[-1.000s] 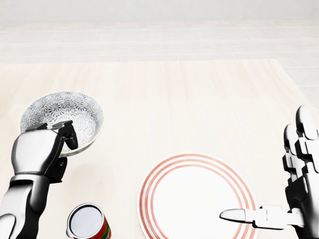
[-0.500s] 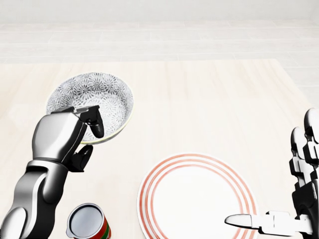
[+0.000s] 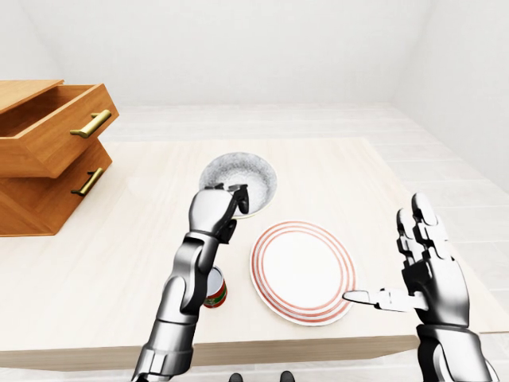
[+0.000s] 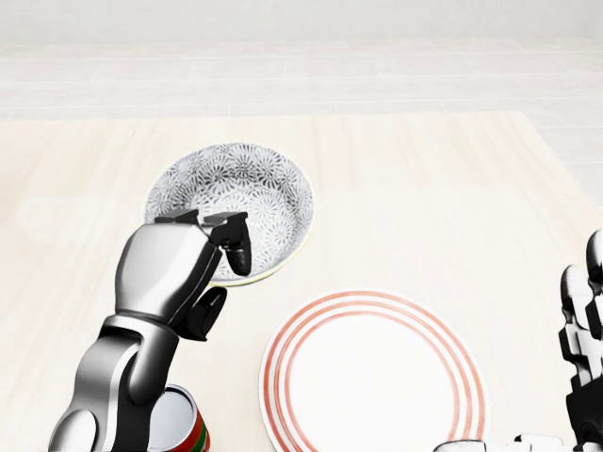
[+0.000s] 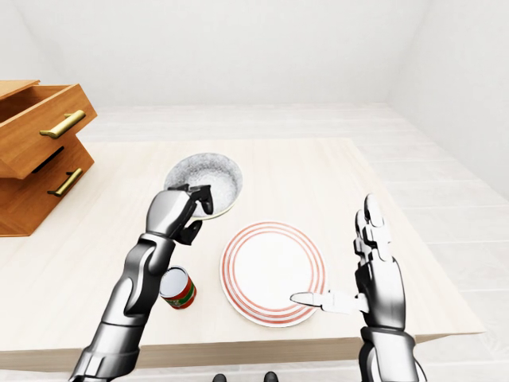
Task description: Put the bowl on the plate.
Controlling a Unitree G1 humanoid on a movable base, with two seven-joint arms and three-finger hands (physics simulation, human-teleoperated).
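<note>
The robot's left hand (image 4: 174,278), left of the plate (image 4: 377,377) in the head view, is shiny silver with a smooth, round back like a glove. Its fingers (image 4: 236,247) are black at the ends. The left arm (image 3: 187,278) is silver too, made of round parts with dark gaps between them. The right hand (image 3: 429,270), right of the plate, is silver, and its upright fingers (image 3: 421,223) are mostly black, with black ends.

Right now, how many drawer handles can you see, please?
2: the top drawer's handle and the lower drawer's handle, both at the left-eye view's left.
</note>
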